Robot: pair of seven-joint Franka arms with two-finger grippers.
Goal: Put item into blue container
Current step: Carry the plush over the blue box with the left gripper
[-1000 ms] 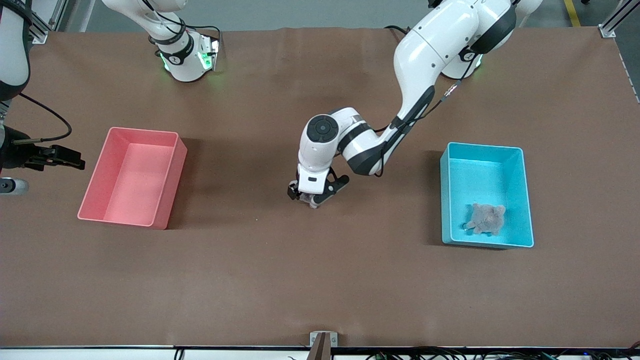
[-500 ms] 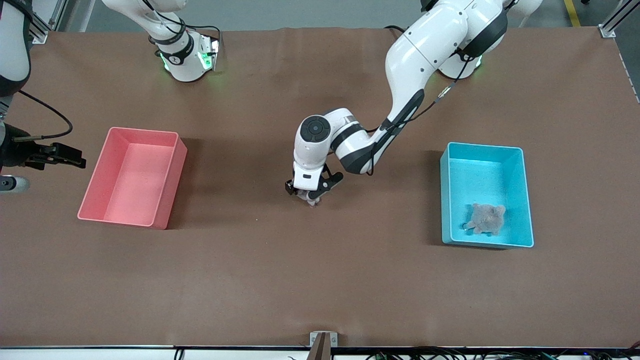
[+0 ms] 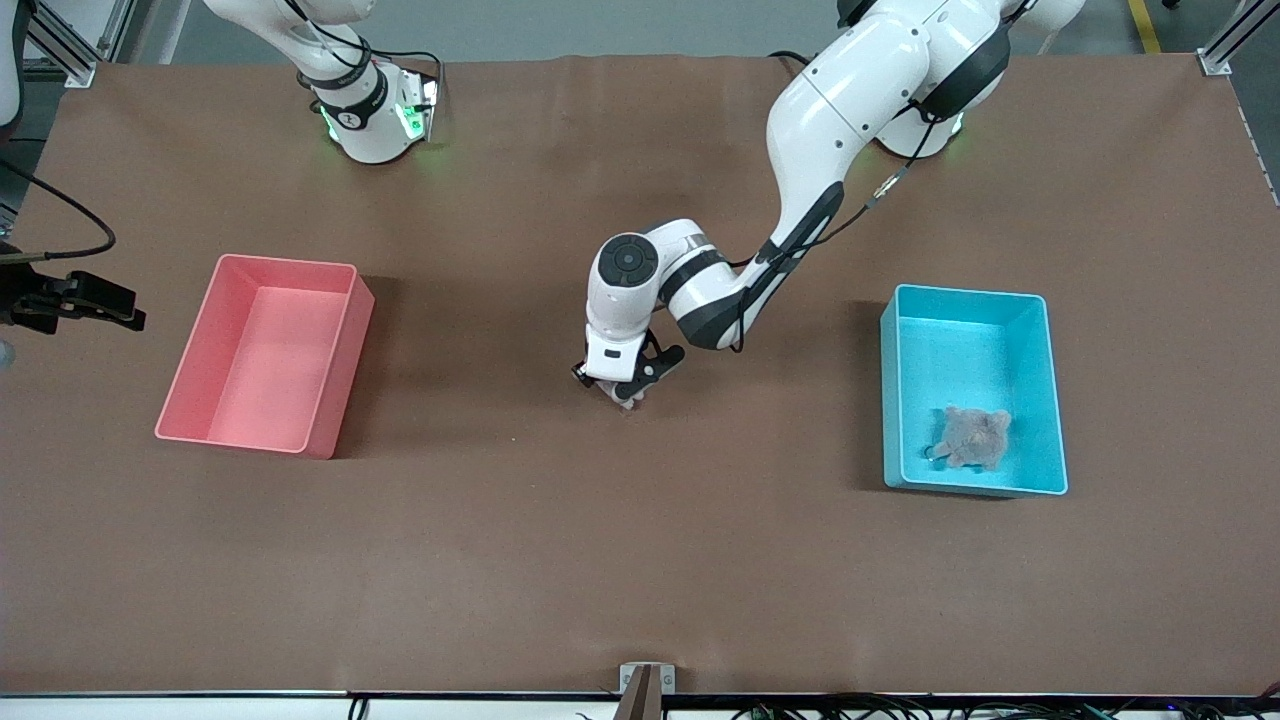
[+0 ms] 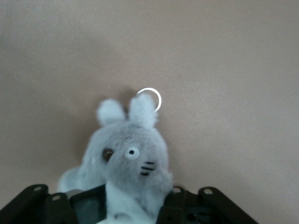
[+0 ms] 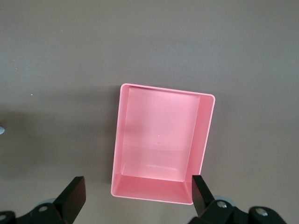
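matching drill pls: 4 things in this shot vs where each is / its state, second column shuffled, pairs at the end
1. grey plush toy
2. pink bin
3. blue bin
4. right gripper

a. holds a fuzzy brownish item
b. open, high over the pink bin
c. empty, toward the right arm's end of the table
d. on the table between the bins, between the left gripper's fingers

Pairs: 1-d, 2-c, 3-a, 4-b

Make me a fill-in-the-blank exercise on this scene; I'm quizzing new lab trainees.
1. The left pincer is down on a grey plush toy with a metal ____ by its ears.
2. A second plush lies in the ____ bin.
3. The pink bin holds ____.
4. The right pincer, waiting, is ____.

Missing: ring; blue; nothing; open
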